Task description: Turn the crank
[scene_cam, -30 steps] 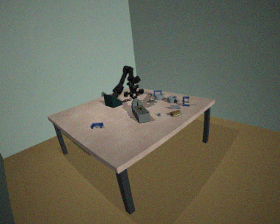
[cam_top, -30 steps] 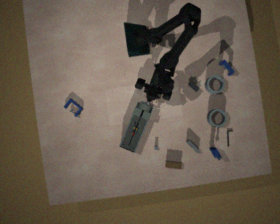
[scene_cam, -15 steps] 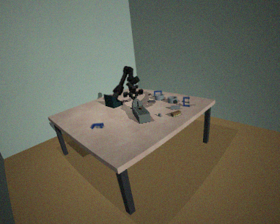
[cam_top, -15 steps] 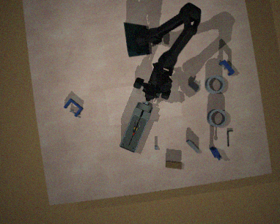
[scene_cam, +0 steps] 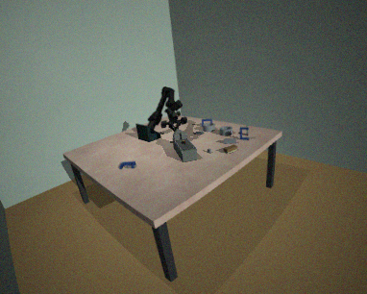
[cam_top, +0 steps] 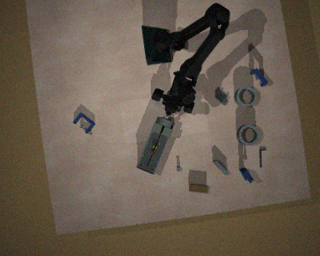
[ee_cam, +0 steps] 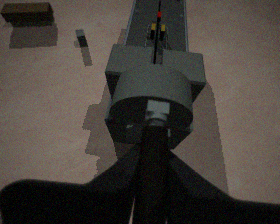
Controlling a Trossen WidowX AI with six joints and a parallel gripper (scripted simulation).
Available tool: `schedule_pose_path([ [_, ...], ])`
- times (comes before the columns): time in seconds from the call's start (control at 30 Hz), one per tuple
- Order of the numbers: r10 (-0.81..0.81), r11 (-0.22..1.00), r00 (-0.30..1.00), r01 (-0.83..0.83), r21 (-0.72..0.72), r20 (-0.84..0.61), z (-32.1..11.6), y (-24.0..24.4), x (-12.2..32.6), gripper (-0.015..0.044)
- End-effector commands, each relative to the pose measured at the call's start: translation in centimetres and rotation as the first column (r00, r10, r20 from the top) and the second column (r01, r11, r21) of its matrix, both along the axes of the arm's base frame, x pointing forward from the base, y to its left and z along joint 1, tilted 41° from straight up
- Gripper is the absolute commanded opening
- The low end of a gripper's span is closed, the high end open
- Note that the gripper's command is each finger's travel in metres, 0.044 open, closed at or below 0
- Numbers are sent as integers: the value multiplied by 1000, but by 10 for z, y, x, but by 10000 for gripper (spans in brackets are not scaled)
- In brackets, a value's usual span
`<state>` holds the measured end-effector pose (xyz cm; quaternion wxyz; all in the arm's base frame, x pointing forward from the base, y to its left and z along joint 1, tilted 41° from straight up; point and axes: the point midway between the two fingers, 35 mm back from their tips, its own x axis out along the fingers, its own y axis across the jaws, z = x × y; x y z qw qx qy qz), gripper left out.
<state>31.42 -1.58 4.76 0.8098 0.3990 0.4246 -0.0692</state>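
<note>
The machine (cam_top: 153, 151) (scene_cam: 186, 151) (ee_cam: 156, 60) is a long grey box with a slide track. At its near end sits a round grey crank disc (ee_cam: 152, 95) with a pale handle (ee_cam: 157, 111). My gripper (ee_cam: 149, 150) (cam_top: 170, 113) is shut on that handle; the dark fingers cover its lower part. On the track, the red pointer (ee_cam: 159, 14) (cam_top: 153, 153) lies a little beyond the two brass zero marks (ee_cam: 158, 31) (cam_top: 156, 145), not level with them. A thin dark rod (ee_cam: 155, 45) runs along the track's middle.
A brown block (ee_cam: 27, 12) (cam_top: 198, 187) and a small grey peg (ee_cam: 81, 35) (cam_top: 178, 164) lie left of the machine in the wrist view. Two grey rings (cam_top: 246, 96) (cam_top: 249, 134), blue clamps (cam_top: 259, 76) (cam_top: 83, 121) and small grey parts lie on the table (cam_top: 94, 63).
</note>
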Motion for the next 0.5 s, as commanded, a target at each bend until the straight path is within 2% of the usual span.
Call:
schedule_pose_path([
  [0.0, -20, 1000, 1000, 20, -10, -16, -6, -6, -4, 0],
  [0.47, -20, 1000, 1000, 20, -10, -16, -8, -6, -6, 0],
])
